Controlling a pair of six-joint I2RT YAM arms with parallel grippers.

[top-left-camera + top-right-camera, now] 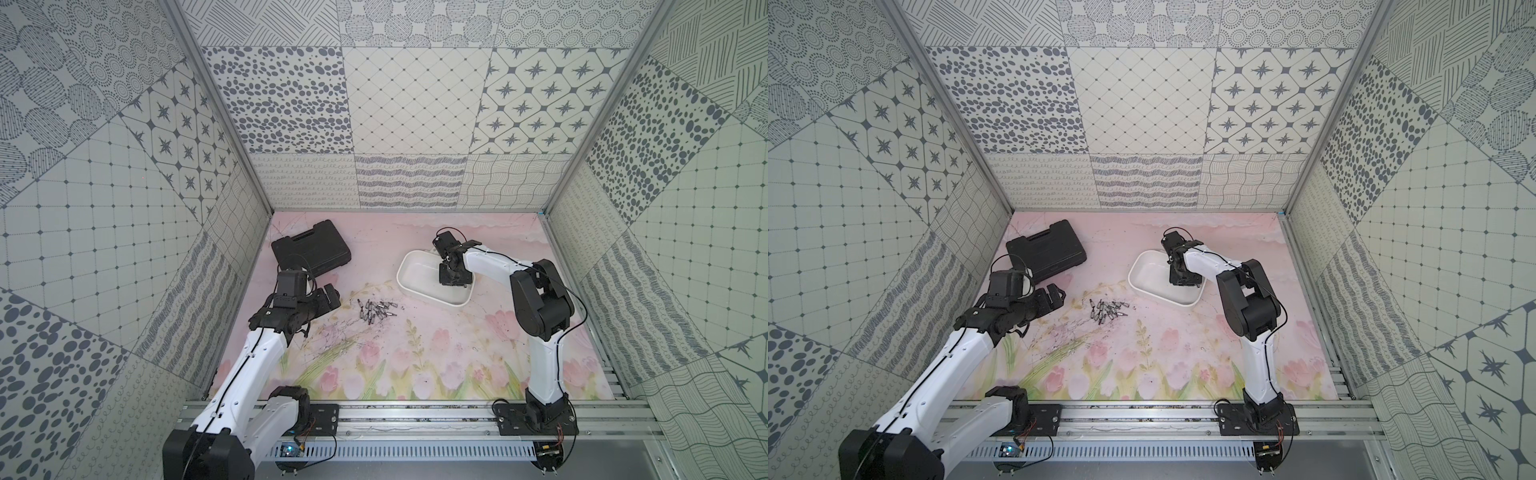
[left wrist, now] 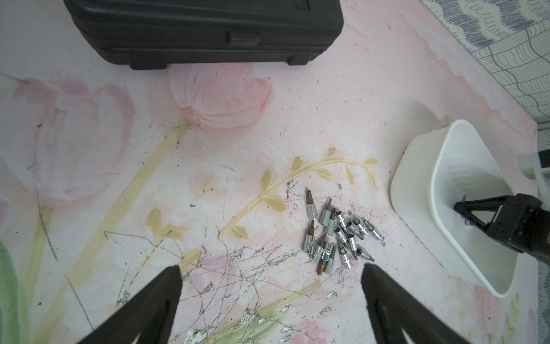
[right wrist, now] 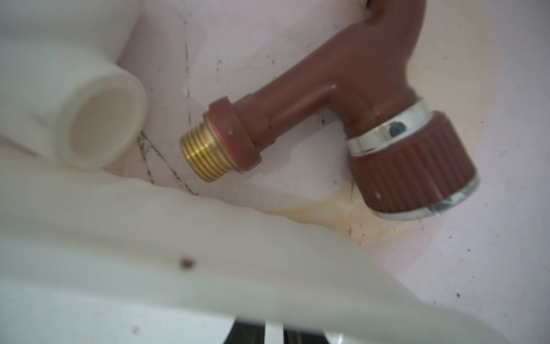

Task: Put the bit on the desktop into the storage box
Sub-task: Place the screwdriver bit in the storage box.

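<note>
White shells and black joint housings on left arm (image 1: 266, 353) and right arm (image 1: 544, 365), small dark screws along the shells; thin black cable (image 1: 237, 374) down each; black base plates (image 1: 511, 419) bolted to the rail (image 1: 415, 415), red wires (image 1: 560, 432) at the foot; left gripper (image 2: 270, 267) with black tapered fingers (image 2: 160, 306), triangular cut-outs

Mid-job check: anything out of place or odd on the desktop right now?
Yes. The right wrist view shows a brown tap and a white pipe fitting that neither top view shows. The bits lie heaped on the scratched desktop, outside the storage box.
</note>
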